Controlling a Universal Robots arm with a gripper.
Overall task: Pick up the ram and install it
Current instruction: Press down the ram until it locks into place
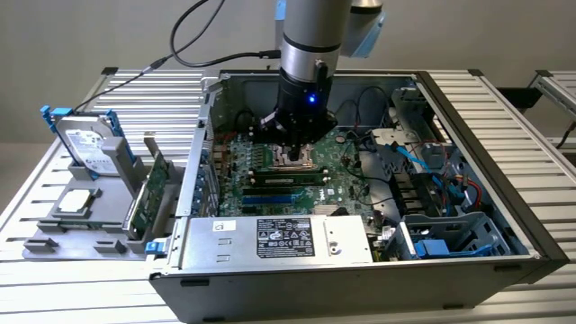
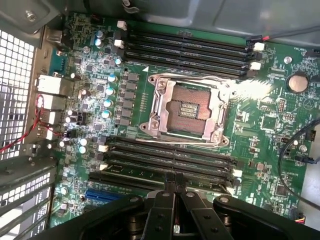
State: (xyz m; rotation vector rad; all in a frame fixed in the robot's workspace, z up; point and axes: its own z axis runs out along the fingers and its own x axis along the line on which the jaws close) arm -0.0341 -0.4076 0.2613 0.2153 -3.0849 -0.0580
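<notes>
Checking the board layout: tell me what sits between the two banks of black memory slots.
The CPU socket, uncovered, lies there; the wrist view shows it.

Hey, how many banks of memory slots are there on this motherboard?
2. The first bank flanks the CPU socket; the second bank flanks its opposite side, partly hidden by the gripper.

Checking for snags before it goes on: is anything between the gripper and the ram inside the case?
Nothing visible stands between them. The gripper, shut, hangs low over the motherboard beside the CPU socket. The ram lies along the memory slots just beyond it.
</notes>
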